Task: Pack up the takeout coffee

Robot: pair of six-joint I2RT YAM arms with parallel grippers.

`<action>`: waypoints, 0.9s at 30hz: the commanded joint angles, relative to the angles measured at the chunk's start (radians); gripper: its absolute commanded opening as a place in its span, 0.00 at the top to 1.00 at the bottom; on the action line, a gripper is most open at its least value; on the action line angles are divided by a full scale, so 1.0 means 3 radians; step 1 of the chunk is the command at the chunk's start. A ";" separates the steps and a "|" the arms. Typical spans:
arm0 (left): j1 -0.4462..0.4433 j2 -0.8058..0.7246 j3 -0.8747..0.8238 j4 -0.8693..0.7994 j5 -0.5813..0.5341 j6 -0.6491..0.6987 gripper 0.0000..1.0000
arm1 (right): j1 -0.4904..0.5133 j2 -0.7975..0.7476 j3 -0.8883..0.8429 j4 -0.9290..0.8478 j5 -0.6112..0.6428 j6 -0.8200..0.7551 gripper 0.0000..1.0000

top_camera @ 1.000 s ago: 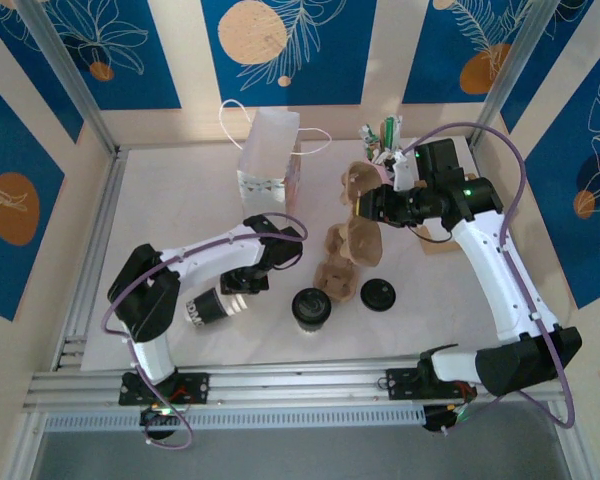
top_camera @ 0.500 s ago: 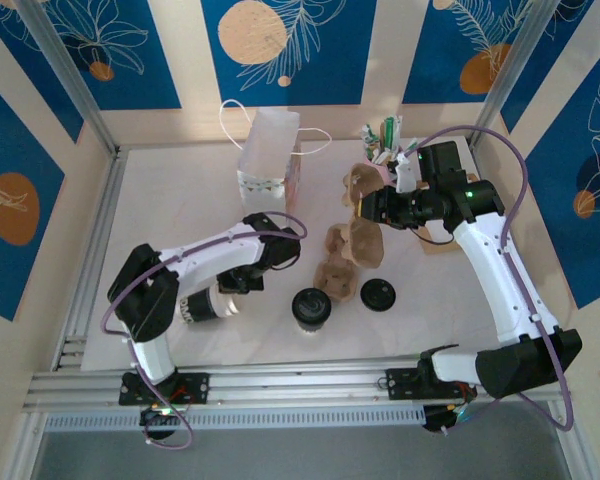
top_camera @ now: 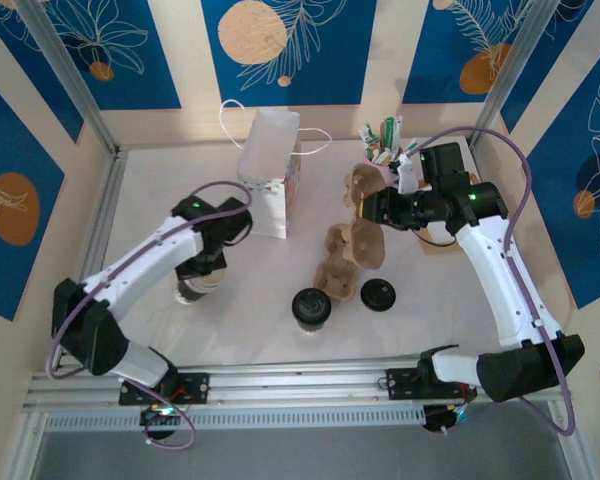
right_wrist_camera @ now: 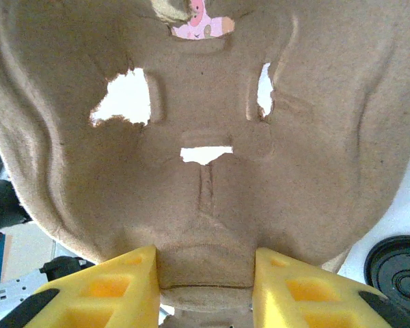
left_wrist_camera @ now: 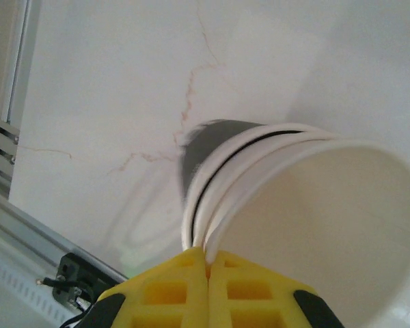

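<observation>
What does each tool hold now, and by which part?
The left tool pinches the lidless cup by its rim; the right tool grips the pulp carrier by its edge.

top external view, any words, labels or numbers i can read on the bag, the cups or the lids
No text can be read anywhere.
paper bag: coloured strip near its base, too small to read.
takeout coffee: no print shows.
lidless cup: plain where it shows.
cup carrier: bare pulp, no print.
loose lid: moulded ridges, no letters legible.
</observation>
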 commanded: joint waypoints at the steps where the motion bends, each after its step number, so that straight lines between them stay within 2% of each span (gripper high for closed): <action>1: 0.0352 -0.0261 -0.0107 0.0196 -0.0072 0.0355 1.00 | -0.0019 -0.0079 0.0033 -0.0104 -0.0060 -0.0050 0.64; 6: 0.1074 -0.0501 -0.0266 0.0588 0.0187 0.0764 1.00 | -0.0014 -0.0096 0.0063 -0.0166 -0.0028 -0.0043 0.64; 12: 0.1865 -0.0696 -0.0634 0.1155 0.0667 0.0975 1.00 | 0.0001 -0.0105 0.0081 -0.0225 0.0002 -0.0023 0.64; 16: 0.2191 -0.0924 -0.0866 0.1429 0.0811 0.1022 1.00 | 0.0012 -0.0100 0.0104 -0.0261 0.0040 -0.0017 0.64; 21: 0.2532 -0.1071 -0.1057 0.1444 0.0953 0.0985 0.99 | 0.0038 -0.0080 0.0126 -0.0282 0.0062 0.0000 0.64; 25: 0.2734 -0.1182 -0.1170 0.1447 0.1080 0.0944 0.92 | 0.0066 -0.0056 0.0152 -0.0287 0.0075 0.0010 0.64; 27: 0.2817 -0.1224 -0.1195 0.1452 0.1119 0.0929 0.83 | 0.0084 -0.0039 0.0171 -0.0297 0.0081 0.0008 0.64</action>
